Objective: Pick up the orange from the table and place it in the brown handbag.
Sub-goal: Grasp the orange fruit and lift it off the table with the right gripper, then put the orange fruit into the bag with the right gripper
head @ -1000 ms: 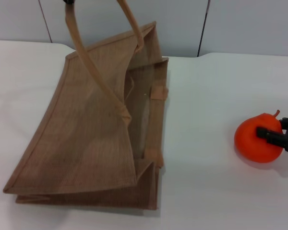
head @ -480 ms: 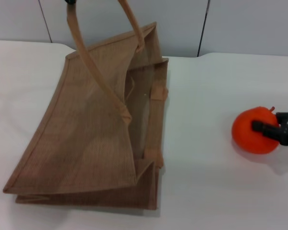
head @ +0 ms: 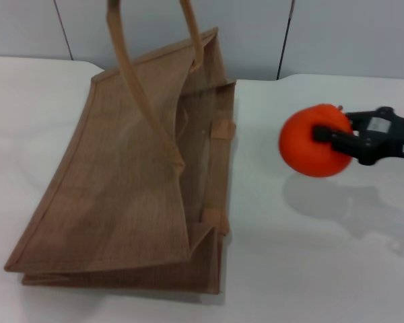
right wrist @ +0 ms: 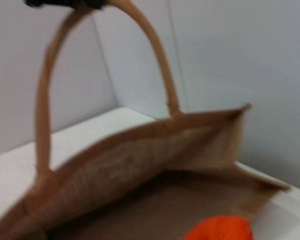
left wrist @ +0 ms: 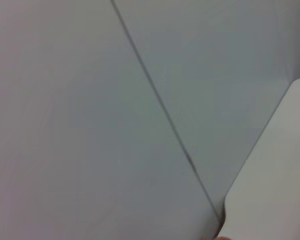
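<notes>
The orange (head: pixel 308 145) hangs in the air above the table (head: pixel 303 269), casting a shadow on it. My right gripper (head: pixel 321 137) is shut on it, reaching in from the right, a short way right of the brown handbag (head: pixel 135 182). The handbag lies tilted with its mouth open toward the orange. One loop handle (head: pixel 121 60) is pulled up past the head view's top. In the right wrist view my left gripper (right wrist: pixel 60 3) is shut on that handle (right wrist: pixel 44 115), and the bag's open mouth (right wrist: pixel 155 170) and the orange's top (right wrist: pixel 220 231) show.
Grey wall panels (head: pixel 350 33) stand behind the table's far edge. The left wrist view shows only the wall and a corner of the table (left wrist: pixel 275 195). Bare white tabletop lies between the bag and the orange's shadow.
My right gripper has lifted the orange off the table and carried it left toward the bag. The raised handle has shifted slightly and the left gripper has left the head view.
</notes>
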